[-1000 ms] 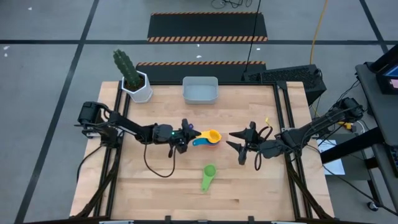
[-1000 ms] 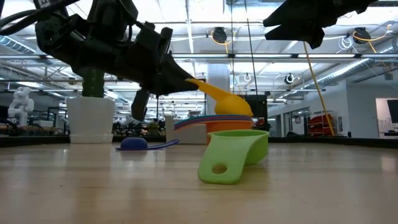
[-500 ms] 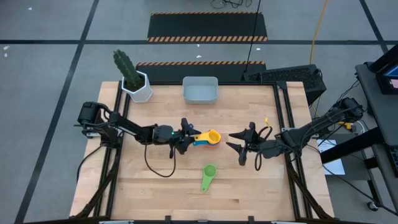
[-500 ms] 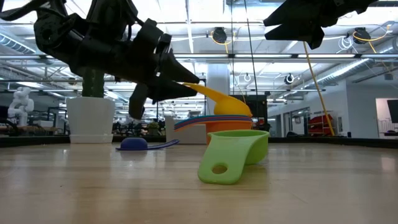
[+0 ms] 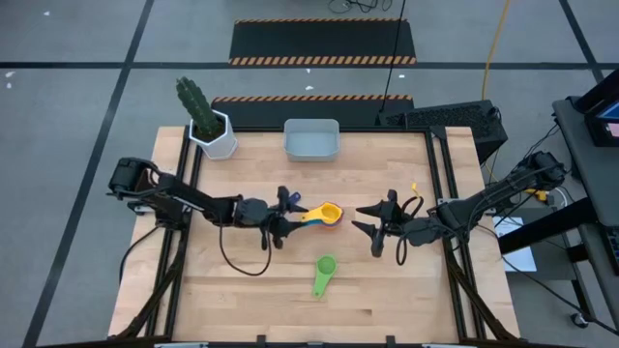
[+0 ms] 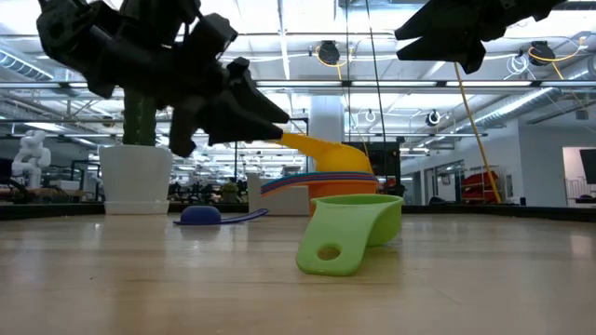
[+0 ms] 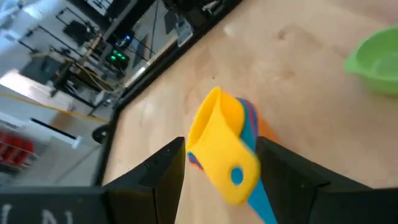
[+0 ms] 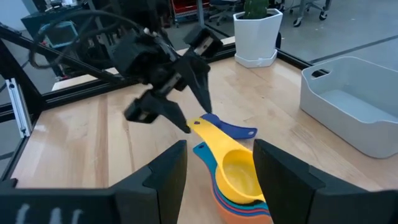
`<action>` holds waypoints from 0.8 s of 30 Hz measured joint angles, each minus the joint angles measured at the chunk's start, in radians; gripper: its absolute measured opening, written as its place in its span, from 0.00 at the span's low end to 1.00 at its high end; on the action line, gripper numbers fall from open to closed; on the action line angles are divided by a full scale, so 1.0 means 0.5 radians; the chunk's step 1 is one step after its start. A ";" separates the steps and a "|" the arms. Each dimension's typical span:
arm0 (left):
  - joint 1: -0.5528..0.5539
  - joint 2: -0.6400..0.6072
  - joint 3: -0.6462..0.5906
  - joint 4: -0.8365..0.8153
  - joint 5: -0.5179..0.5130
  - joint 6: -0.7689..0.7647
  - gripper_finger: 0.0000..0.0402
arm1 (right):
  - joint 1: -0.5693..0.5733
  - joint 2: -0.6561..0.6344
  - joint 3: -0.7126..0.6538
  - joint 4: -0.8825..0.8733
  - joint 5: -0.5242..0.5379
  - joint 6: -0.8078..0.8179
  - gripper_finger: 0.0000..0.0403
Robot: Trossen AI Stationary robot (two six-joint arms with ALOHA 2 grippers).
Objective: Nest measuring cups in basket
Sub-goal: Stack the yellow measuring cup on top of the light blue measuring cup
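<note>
Yellow measuring cup (image 5: 330, 212), no legible markings

Work Cell Surroundings

The table (image 5: 242, 290) has a light wood-plank top in a black metal frame. The floor (image 5: 68, 116) is grey, divided by dark lines. Two black mats with orange-and-black hazard stripes (image 5: 322, 42) lie beyond the far table edge. A white hexagonal pot holding a cactus (image 5: 212, 133) stands at the far-left corner. Behind the table, an open hall shows ceiling trusses, round lamps (image 6: 327, 52) and a yellow hanging cable (image 6: 473, 130).
</note>
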 joint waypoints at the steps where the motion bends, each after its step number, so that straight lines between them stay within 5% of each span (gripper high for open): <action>1: -0.009 -0.025 0.000 -0.050 0.001 -0.041 0.49 | 0.000 0.000 0.000 -0.005 0.000 0.004 0.44; 15: -0.030 -0.251 0.003 -0.417 -0.026 -0.572 0.49 | 0.000 0.001 0.000 -0.032 0.000 -0.010 0.44; 24: 0.028 -0.249 0.003 -0.331 -0.050 -1.329 0.51 | 0.000 0.001 0.000 -0.032 0.000 0.006 0.44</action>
